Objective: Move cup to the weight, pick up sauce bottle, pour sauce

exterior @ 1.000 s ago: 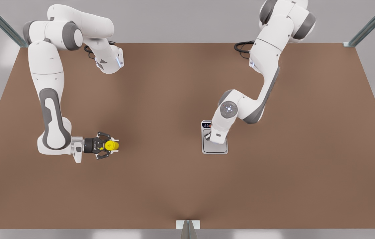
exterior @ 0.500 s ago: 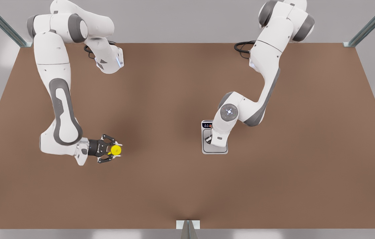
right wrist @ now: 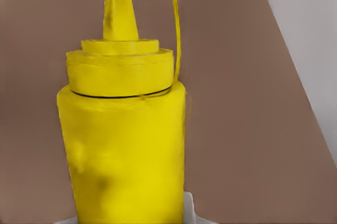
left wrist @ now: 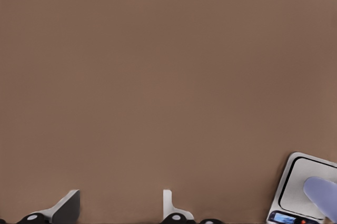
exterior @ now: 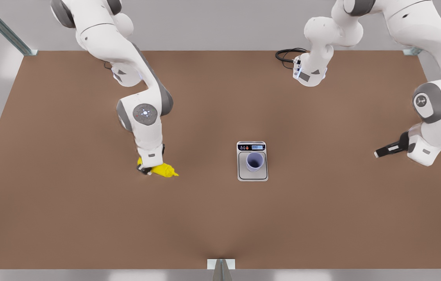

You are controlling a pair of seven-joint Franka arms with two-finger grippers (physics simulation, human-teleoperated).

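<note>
With the cup [exterior: 254,161] set on the weight [exterior: 252,176] and the left tool [exterior: 385,150] parked aside, fingers apart and empty, the right tool [exterior: 147,168] grips the tilted sauce bottle [exterior: 163,169], which next needs carrying over the cup.

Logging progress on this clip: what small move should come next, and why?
Probably carry the bottle toward the cup: the right gripper holds it tilted, well short of the cup, which stands on the scale. The left gripper waits open at the front view's right.

A black cable [exterior: 286,54] lies coiled on the brown table [exterior: 204,218].
</note>
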